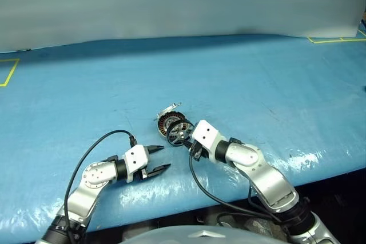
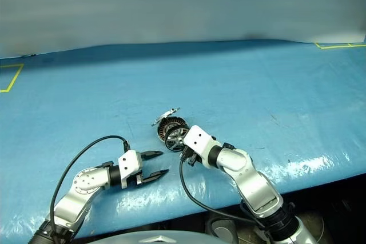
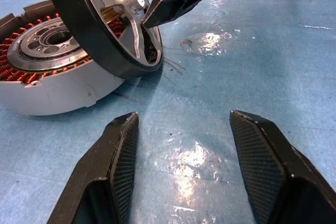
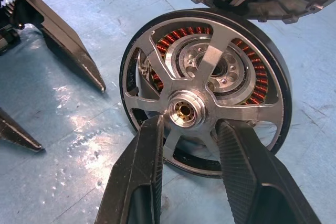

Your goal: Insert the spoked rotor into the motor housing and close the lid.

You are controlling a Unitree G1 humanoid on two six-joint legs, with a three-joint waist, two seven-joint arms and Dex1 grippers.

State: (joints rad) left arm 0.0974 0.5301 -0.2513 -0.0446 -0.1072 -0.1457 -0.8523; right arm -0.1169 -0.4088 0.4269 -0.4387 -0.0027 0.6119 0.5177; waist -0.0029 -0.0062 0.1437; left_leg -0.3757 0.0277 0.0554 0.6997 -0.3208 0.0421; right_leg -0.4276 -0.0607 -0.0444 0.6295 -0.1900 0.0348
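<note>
Claw work is split: left claw (image 1: 158, 159) rests released on the worktop (image 1: 257, 84), while right claw (image 4: 186, 129) grasps the spoked rotor (image 4: 205, 90) by its hub, tilted against the motor housing (image 3: 47, 72), probably for seating. Beyond stands the lid (image 1: 168, 110), raised.

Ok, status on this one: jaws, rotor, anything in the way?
Right gripper jaws shut on the spoked rotor at its hub. Rotor tilted against the motor housing, not seated. Left gripper open, empty. Lid up; nothing in the way.
</note>
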